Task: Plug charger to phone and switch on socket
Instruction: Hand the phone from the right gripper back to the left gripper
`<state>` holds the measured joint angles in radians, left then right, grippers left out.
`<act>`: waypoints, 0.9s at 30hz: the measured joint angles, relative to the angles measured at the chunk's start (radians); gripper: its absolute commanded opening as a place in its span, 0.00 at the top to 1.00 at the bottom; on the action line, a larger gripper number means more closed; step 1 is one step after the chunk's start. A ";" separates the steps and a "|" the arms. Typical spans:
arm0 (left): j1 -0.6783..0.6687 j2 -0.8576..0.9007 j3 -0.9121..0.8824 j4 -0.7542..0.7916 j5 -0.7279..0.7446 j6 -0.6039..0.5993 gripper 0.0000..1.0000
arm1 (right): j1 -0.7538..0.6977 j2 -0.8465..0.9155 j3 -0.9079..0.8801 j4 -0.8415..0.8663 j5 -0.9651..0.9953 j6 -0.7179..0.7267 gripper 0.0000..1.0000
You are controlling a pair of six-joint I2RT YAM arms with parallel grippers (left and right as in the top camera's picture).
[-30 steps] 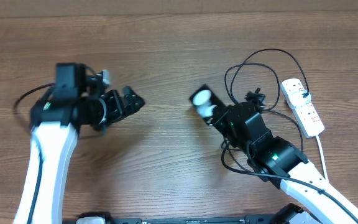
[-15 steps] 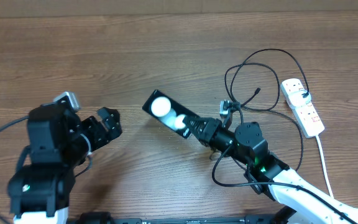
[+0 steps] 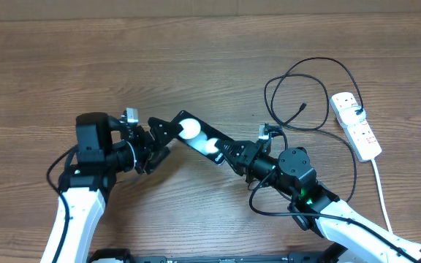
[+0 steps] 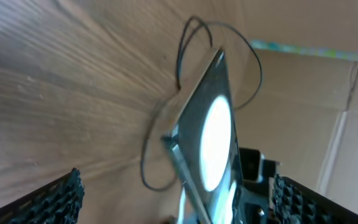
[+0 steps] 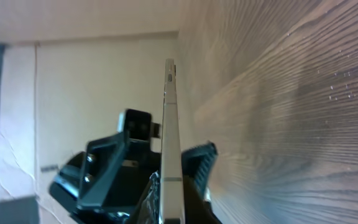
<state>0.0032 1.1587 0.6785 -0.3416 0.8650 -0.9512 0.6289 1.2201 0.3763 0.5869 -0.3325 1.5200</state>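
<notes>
While the right hand (image 3: 230, 155) is clamping the phone (image 3: 196, 137) by its right end and holding it nearly flat over the middle of the surface (image 3: 196, 51), the left hand (image 3: 157, 142) is hovering at the phone's other end with its fingers (image 4: 58, 200) spread wide on either side, gripping nothing. Judging from this, the step in hand is looking like a handover or a two-handed steadying of the phone, ahead of any plugging. The charger (image 3: 319, 60) is lying looped toward the right edge, its plug tip (image 3: 300, 108) resting free and well apart from the phone, and the socket (image 3: 355, 124) is lying just beside that loop near the right edge; how its switches are standing I cannot tell. The next move is probably calling for the left hand to close on the phone's free end, so that the right hand can let go and go for the plug tip; the thin, glossy phone is asking for a square, firm grip
</notes>
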 measured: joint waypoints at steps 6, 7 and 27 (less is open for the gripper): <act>-0.070 0.037 0.000 0.069 0.026 -0.118 0.20 | 0.000 0.020 0.000 0.005 0.036 0.139 0.96; -0.087 0.039 0.000 0.076 0.020 -0.149 0.24 | 0.002 0.028 0.000 0.007 0.040 0.158 0.96; -0.168 0.040 -0.003 0.080 -0.103 -0.359 0.91 | 0.137 0.057 0.000 0.040 0.115 0.393 0.96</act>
<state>-0.1650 1.1984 0.6754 -0.2611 0.7620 -1.3102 0.7654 1.2770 0.3763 0.6273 -0.2176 1.9125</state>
